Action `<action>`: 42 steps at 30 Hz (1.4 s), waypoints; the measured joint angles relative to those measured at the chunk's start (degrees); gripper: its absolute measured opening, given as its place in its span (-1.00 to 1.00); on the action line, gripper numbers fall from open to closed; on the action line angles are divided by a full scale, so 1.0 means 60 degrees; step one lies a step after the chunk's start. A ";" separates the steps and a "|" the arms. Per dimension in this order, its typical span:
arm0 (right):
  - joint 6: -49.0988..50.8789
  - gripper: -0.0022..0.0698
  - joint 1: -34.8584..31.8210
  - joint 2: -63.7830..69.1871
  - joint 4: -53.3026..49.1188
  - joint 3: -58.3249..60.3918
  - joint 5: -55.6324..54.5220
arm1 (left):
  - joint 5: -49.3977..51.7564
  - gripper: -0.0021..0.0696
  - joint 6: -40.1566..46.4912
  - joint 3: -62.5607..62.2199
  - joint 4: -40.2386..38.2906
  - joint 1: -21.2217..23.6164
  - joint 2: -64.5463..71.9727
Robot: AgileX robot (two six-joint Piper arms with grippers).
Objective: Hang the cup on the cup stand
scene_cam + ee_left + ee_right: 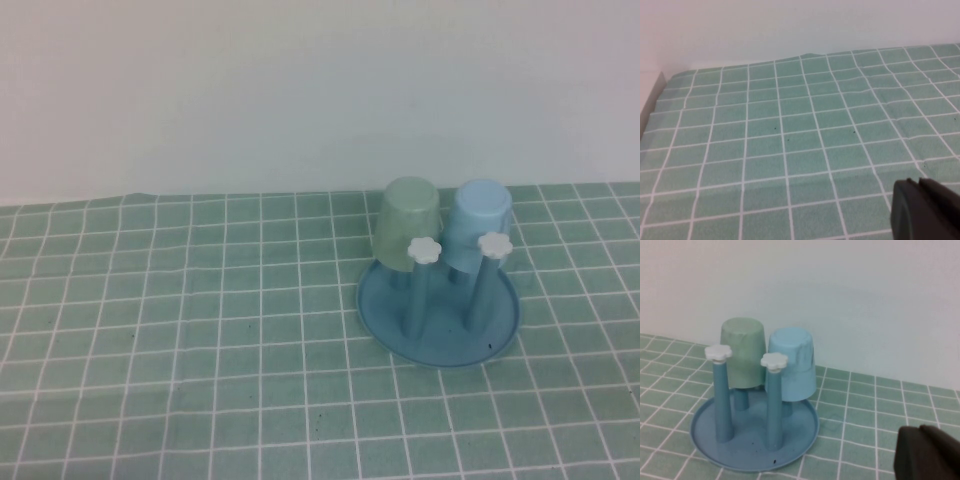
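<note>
Cup (478,222): light blue, smooth tapered tumbler, inverted on rear-right peg, right of centre in high view. Cup stand (440,335): round blue dish base, upright blue pegs, white flower knobs; two front pegs bare.

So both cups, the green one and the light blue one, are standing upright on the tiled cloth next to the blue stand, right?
Not quite. The pale green cup and the light blue cup are there, but both hang upside down on pegs of the cup stand, not upright on the cloth beside it. The high view and the right wrist view show this.
</note>
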 joint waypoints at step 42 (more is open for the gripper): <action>0.0000 -0.94 -0.3321 -0.1820 0.0000 0.0000 0.0333 | 0.0000 -0.94 0.0000 0.0000 -0.0006 0.0000 0.0017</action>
